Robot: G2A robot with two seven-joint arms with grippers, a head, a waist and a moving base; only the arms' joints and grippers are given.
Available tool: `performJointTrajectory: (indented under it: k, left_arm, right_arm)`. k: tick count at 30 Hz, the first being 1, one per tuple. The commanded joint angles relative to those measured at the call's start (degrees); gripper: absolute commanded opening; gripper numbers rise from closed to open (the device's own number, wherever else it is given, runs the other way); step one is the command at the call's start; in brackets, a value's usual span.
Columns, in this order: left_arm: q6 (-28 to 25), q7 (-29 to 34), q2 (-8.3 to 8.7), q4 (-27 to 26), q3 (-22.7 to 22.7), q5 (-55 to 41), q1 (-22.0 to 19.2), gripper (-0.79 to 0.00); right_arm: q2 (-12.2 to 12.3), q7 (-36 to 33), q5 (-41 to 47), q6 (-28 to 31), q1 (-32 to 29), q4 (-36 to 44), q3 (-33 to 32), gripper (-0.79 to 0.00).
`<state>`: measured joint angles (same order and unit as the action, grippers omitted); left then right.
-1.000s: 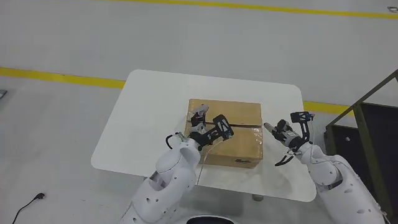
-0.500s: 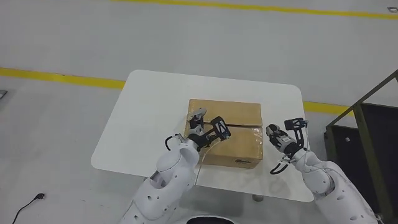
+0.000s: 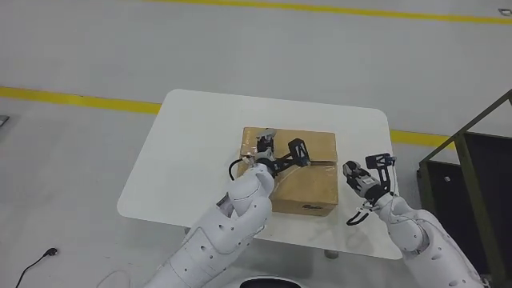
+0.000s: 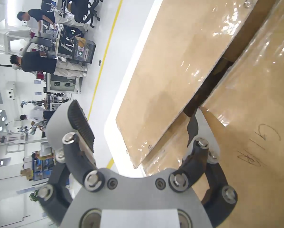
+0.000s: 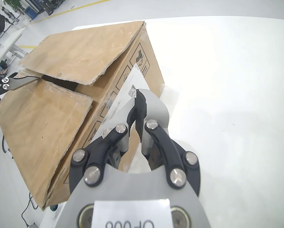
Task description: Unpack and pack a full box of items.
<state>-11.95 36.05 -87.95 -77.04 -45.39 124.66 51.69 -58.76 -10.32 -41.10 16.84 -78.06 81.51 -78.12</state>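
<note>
Your box (image 3: 308, 188) sits on the white table (image 3: 184, 152), a little toward 3 o'clock from the table's middle. It is brown cardboard with two top flaps. The crack between them runs from 9 o'clock to 3 o'clock.

The flap on the 12 o'clock side (image 5: 85, 50) is tipped up a bit, and its edge looks torn. The flap on the 6 o'clock side (image 5: 42, 117) lies flat. Between them is a dark gap (image 4: 210, 84). It is too dark in there to tell what the box holds.

Your left gripper (image 4: 132, 112) is over the top of the box, near the 9 o'clock end of the crack. Its fingers are spread wide apart. One fingertip (image 4: 191, 124) pokes into the crack, right at the edge of the raised flap. The other finger (image 4: 80, 119) is up in the air above the box top, touching nothing.

Your right gripper (image 3: 350, 170) is just beside the box wall at 3 o'clock. Its fingers are pressed together with nothing between them.

Now the writing. That 3 o'clock wall has a white label (image 5: 123, 96) with tiny print and a square code (too small to read). Black printed signs (image 5: 138, 59) sit next to it. The flat flap has black pen marks (image 4: 258, 143), drawn by hand. Shiny clear tape (image 4: 203, 48) covers both flaps.
</note>
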Motion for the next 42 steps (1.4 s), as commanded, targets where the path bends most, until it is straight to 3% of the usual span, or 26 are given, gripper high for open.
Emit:
performJointTrajectory:
  k: [1,5,6,7,10,17,25,42]
  left_arm:
    - [1.36,0.14,-0.41,1.50,0.90,1.88,-0.91,0.000]
    - [5.49,-0.25,-1.06,3.42,1.44,4.36,-1.77,0.000]
    - [6.10,-0.59,-1.20,3.64,1.32,4.30,-1.94,-0.157]
    - [6.55,-1.52,-1.31,3.68,1.28,4.30,-2.08,-0.416]
    - [5.89,-3.37,-1.43,4.30,1.14,4.97,-2.29,-0.785]
    - [1.51,-7.51,-1.38,4.44,0.45,4.89,-1.68,-0.785]
    - [-3.20,-8.62,-0.97,0.75,-1.58,4.23,0.28,-0.785]
    - [-13.43,-7.55,1.25,-16.11,-6.31,6.21,10.10,-0.779]
  right_arm:
    - [0.00,-0.14,0.01,0.02,-0.21,0.22,-0.31,-0.785]
    - [-0.04,-0.29,0.14,-0.15,-0.57,0.68,-0.94,-0.785]
    - [-0.05,-0.25,0.17,-0.12,-0.63,0.78,-1.10,-0.785]
    - [-0.06,-0.26,0.25,-0.04,-0.70,0.85,-1.23,-0.785]
    - [-0.11,-0.39,0.48,0.12,-0.79,1.01,-1.59,-0.785]
    - [-0.28,-0.15,1.53,0.67,-0.81,1.44,-2.30,-0.785]
    - [-0.24,0.63,3.88,2.16,-2.08,3.01,-4.71,-0.785]
    - [0.09,0.72,4.76,2.13,-8.14,12.27,-10.65,-0.785]
